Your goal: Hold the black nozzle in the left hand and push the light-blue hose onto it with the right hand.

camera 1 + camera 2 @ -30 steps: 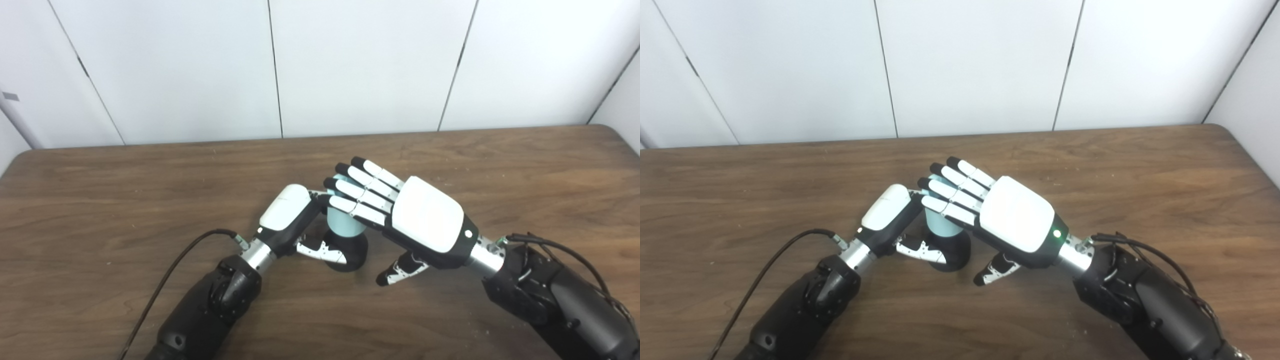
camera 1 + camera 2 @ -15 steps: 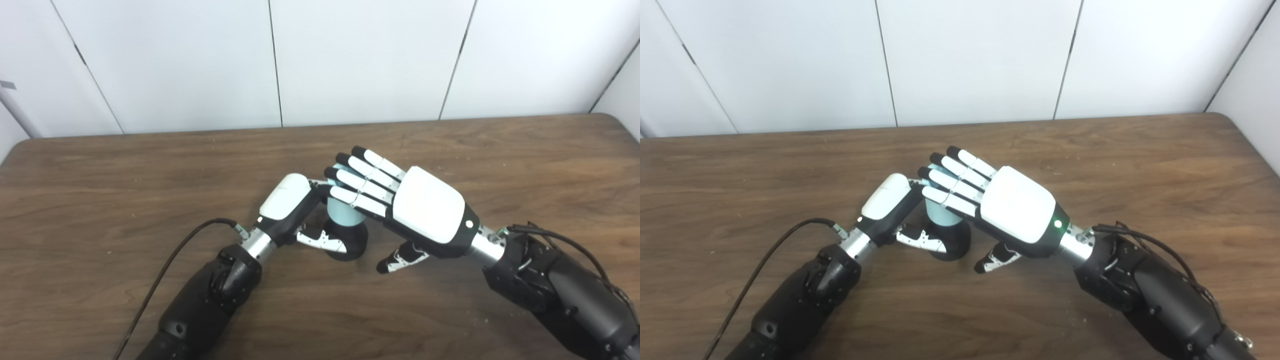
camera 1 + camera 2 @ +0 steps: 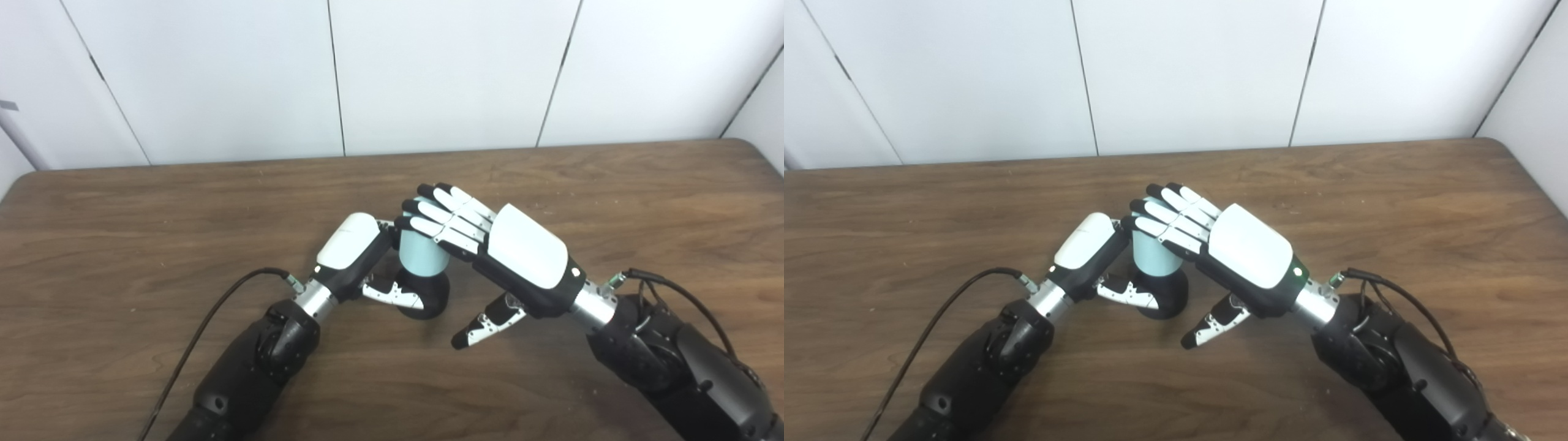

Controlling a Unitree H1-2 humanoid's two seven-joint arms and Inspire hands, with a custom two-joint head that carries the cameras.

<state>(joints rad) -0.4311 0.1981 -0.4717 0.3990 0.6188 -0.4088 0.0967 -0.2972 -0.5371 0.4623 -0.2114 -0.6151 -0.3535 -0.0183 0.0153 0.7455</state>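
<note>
The left hand (image 3: 352, 248) is sitting on the wooden desk (image 3: 122, 233), its fingers curling around the black nozzle (image 3: 429, 295) at mid-desk and gripping its base. The light-blue hose (image 3: 421, 258) is standing upright on that nozzle. The right hand (image 3: 490, 245) is resting flat on the hose top, fingers (image 3: 444, 217) stretched out and apart, grasping nothing.
</note>
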